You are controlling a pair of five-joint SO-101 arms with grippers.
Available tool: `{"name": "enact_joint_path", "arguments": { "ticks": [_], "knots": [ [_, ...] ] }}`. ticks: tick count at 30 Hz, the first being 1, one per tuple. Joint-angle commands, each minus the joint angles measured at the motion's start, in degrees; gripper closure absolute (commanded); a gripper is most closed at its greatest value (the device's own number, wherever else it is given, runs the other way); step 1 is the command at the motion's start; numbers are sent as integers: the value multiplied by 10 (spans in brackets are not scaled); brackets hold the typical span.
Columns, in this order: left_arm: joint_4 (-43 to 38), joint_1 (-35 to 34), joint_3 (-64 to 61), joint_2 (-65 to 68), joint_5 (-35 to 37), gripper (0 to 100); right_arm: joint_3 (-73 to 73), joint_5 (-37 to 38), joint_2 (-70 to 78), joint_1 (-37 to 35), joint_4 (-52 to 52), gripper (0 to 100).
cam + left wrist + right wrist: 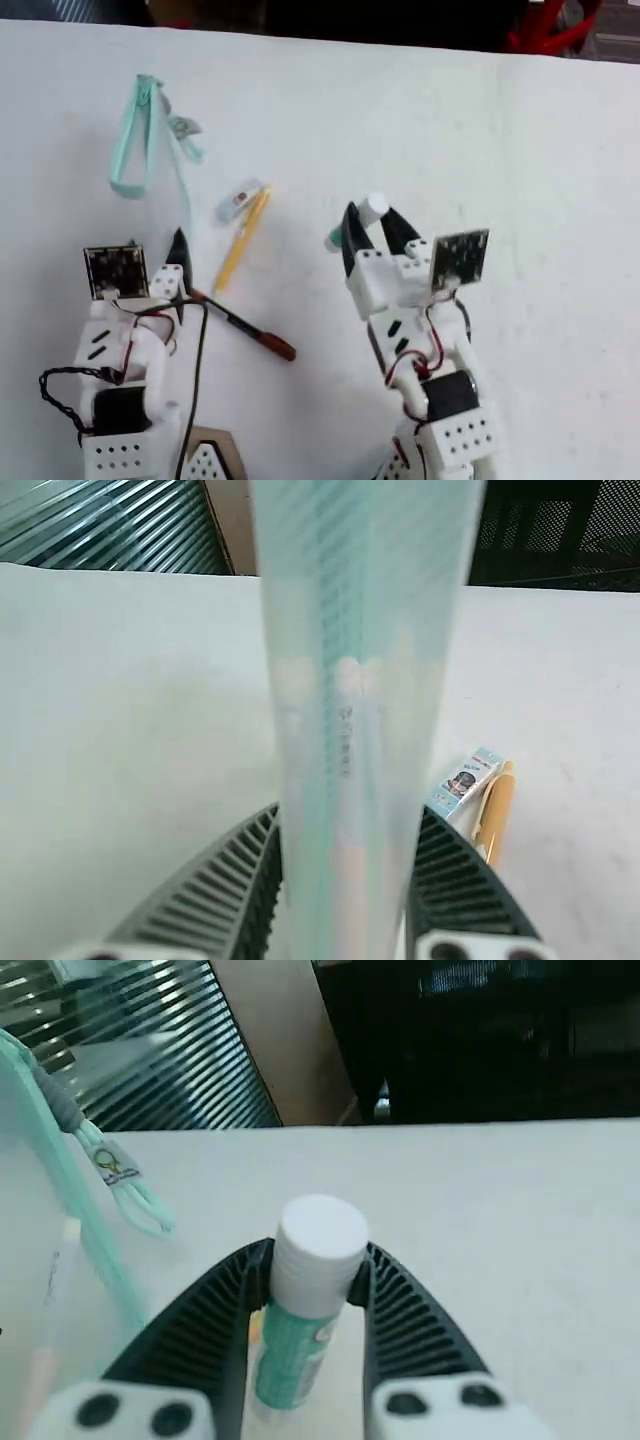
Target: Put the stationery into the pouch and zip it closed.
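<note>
Left gripper pinches the clear pouch, its top cut off. Right gripper clamps the glue stick, lower end indistinct.

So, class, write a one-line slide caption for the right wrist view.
Right gripper shut on a white-capped green glue stick, with the clear teal-edged pouch alongside.
</note>
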State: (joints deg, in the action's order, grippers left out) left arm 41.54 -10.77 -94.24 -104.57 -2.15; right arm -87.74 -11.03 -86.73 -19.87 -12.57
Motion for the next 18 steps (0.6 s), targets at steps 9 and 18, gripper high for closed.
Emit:
{"name": "enact_joint_path", "arguments": {
  "ticks": [9,18],
  "knots": [
    [-13,4,1,0,3,828,-25,32,-156,-69,-86,981],
    [-13,6,0,0,3,828,-22,27,-152,-71,-86,981]
  ]
}}
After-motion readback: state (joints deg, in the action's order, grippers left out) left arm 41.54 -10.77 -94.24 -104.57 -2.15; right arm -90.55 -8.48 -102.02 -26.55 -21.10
